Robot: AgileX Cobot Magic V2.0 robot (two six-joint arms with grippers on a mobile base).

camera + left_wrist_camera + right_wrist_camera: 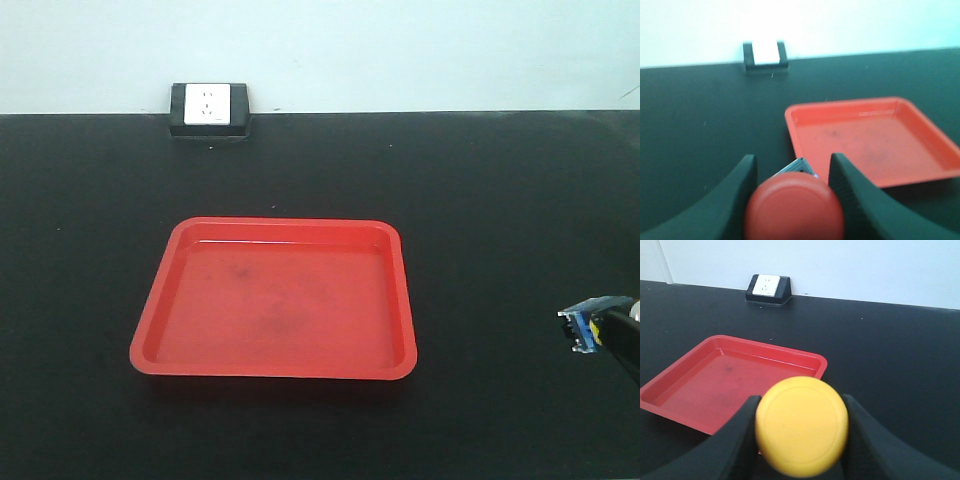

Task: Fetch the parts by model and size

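Observation:
In the left wrist view my left gripper (794,172) is shut on the red-capped push-button switch (794,210); a corner of its silver base shows past the cap. It hangs left of the red tray (920,125). In the right wrist view my right gripper (801,410) is shut on the yellow-capped switch (801,432), held in front of the tray's near right corner (820,365). In the front view only the blue-and-silver base (580,328) of the yellow-capped switch and the right gripper's dark finger (622,335) show at the right edge, right of the tray (160,310). The left gripper is out of the front view.
The red tray lies on a black tabletop (500,200) and holds nothing. A white wall socket in a black housing (209,110) sits at the table's back edge against the pale wall.

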